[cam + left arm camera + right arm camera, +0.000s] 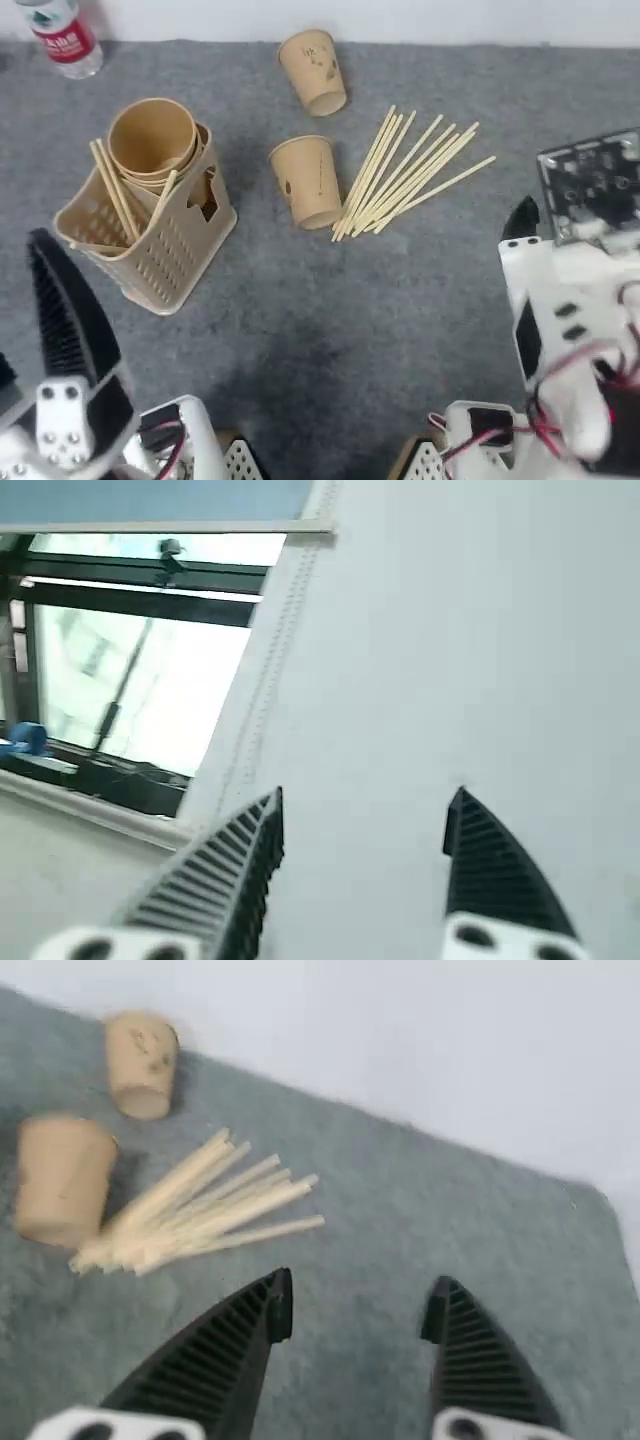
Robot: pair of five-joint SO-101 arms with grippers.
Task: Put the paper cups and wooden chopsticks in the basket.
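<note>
Paper and wood ungathered

High view: two light, crushable paper cups lie upper centre beside stiff wooden chopsticks; the basket stands at left, part-filled. Left wrist view: left gripper gapes, empty. Right wrist view: right gripper is partly open; a gentle pinch on a cup's rim looks wisest.

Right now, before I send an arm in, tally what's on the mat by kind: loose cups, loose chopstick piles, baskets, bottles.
Loose paper cups: 2
Loose chopstick piles: 1
Baskets: 1
Bottles: 1
Total: 5
</note>
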